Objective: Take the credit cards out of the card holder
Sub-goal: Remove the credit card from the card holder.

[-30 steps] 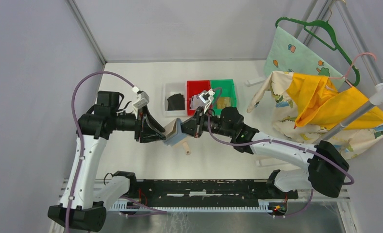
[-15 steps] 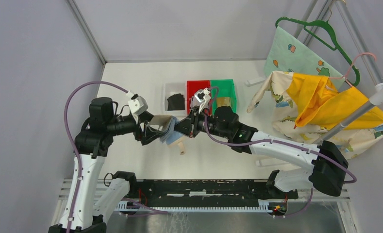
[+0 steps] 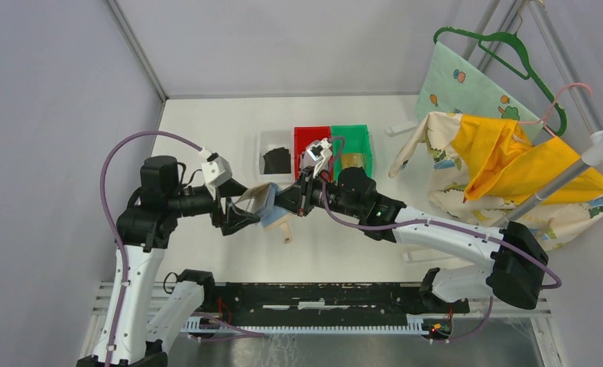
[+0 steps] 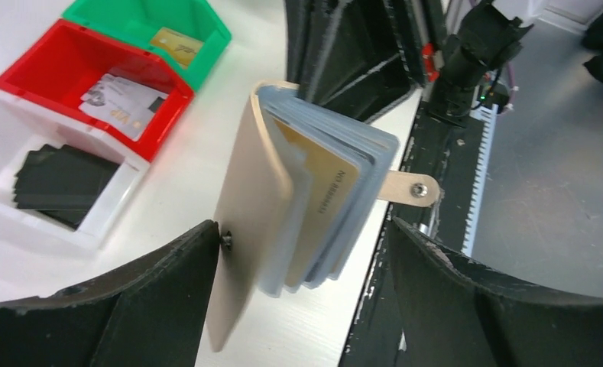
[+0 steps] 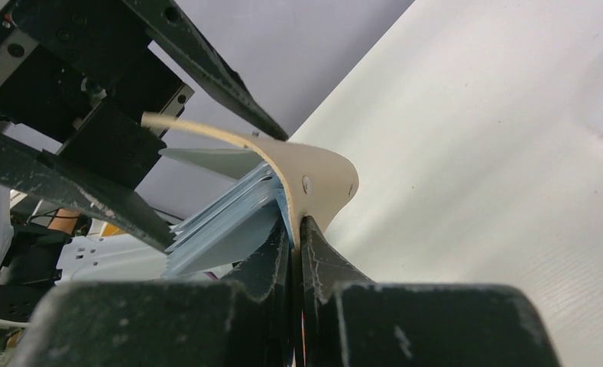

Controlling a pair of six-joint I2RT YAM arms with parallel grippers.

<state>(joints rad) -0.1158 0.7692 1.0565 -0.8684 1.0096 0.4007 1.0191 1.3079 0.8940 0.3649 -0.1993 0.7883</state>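
The beige card holder hangs in the air between both arms, open, its clear sleeves fanned out. My right gripper is shut on its cover near the spine. My left gripper is open around the holder; its left finger touches the cover's snap stud, and the right finger stands apart from the sleeves. A gold-tan credit card sits in one sleeve. The snap tab sticks out to the front. Black cards, a silvery card and a gold card lie in bins.
A white bin, a red bin and a green bin stand in a row behind the grippers. A rack with hangers and yellow and patterned cloths fills the right side. A black rail runs along the near edge.
Both grippers and the card holder have shifted a little to the left, and the left arm has drawn back. My left gripper has opened wider in the last half second.
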